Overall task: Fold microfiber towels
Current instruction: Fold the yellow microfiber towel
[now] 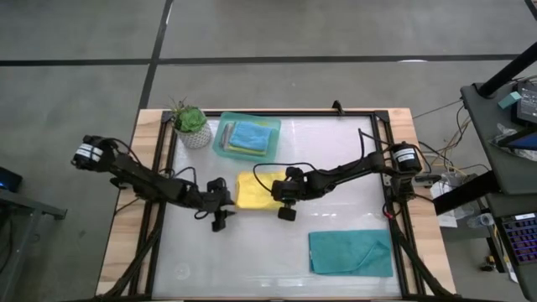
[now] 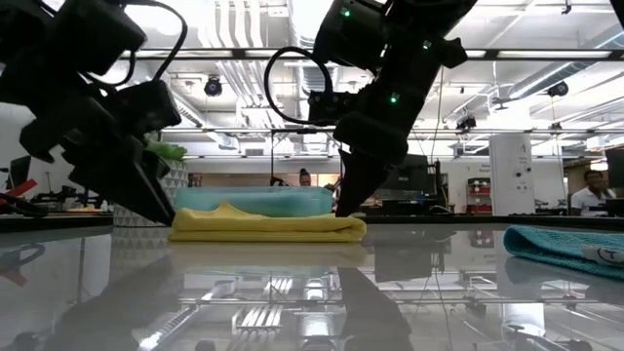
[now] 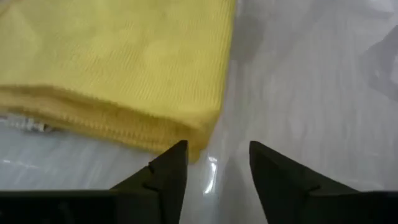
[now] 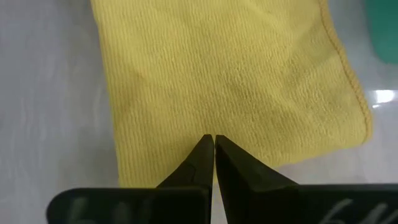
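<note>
A yellow towel [image 1: 256,190], folded into a flat packet, lies on the white table top at mid-table; the low view shows the towel [image 2: 263,227] as a low stack of layers. My left gripper [image 3: 217,163] is open at the towel's near left corner [image 3: 200,140], with nothing between its fingers. My right gripper [image 4: 208,142] is shut, its tips down on the towel's right part. A teal towel [image 1: 351,252] lies spread near the table's near right corner. My right gripper has its shut fingertips [image 4: 204,146] set down on the yellow towel's top layer [image 4: 217,118], close to the towel's right edge. The fingers slant down from the table's right side. The towel lies flat on the table under them [image 2: 343,220].
A translucent mint-green tray [image 1: 223,141] at the far left holds folded towels [image 1: 252,136]. A small potted plant [image 1: 190,124] stands beside it. A dark frame [image 1: 390,168] runs round the table top. Open table lies at the near left.
</note>
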Robot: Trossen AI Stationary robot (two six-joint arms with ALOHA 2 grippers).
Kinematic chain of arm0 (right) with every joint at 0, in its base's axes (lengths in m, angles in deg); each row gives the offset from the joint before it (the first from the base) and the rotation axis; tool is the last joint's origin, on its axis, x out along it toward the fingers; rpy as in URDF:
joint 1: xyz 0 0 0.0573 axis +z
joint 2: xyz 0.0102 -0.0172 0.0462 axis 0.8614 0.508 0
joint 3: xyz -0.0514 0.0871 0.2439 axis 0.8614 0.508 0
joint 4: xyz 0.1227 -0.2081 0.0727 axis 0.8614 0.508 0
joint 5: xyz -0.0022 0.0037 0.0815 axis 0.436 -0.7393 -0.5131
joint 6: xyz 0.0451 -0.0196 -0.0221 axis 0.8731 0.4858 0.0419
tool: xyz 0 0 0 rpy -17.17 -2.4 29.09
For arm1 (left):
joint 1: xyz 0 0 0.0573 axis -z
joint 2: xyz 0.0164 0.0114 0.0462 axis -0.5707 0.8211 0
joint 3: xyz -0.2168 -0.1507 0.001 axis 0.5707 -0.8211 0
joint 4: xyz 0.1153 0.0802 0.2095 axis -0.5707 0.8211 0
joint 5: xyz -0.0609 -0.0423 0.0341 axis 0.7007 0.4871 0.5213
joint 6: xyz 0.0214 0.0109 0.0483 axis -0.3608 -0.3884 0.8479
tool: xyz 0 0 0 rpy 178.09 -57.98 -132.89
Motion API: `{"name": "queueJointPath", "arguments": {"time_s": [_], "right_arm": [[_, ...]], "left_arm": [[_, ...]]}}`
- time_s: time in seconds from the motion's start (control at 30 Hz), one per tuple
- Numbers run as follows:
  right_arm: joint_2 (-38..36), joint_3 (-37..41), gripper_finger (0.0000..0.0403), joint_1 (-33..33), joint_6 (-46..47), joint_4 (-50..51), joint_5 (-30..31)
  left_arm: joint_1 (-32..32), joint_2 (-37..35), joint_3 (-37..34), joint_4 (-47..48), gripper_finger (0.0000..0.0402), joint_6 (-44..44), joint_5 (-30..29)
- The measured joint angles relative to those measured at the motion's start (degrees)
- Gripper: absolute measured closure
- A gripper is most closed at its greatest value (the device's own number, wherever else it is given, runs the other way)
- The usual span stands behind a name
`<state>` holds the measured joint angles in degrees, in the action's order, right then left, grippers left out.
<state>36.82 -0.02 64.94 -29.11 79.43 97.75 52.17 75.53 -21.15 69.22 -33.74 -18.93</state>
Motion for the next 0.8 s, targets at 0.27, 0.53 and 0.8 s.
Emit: {"name": "queueJointPath", "arguments": {"time_s": [0.27,0.53,0.8], "right_arm": [[-0.17,0.56,0.0394,-0.26,-2.50,-6.41,0.24],[-0.24,11.91,0.0394,-0.66,-6.90,-43.37,0.96],[-0.22,22.49,0.0394,-3.76,-4.85,-62.42,9.16]], "left_arm": [[-0.02,-9.55,0.00,3.71,0.0236,0.82,2.08],[-0.04,-6.99,-0.49,-7.69,0.0299,6.72,-10.44],[-0.32,7.75,-0.07,-19.97,0.0396,8.25,-12.23]]}}
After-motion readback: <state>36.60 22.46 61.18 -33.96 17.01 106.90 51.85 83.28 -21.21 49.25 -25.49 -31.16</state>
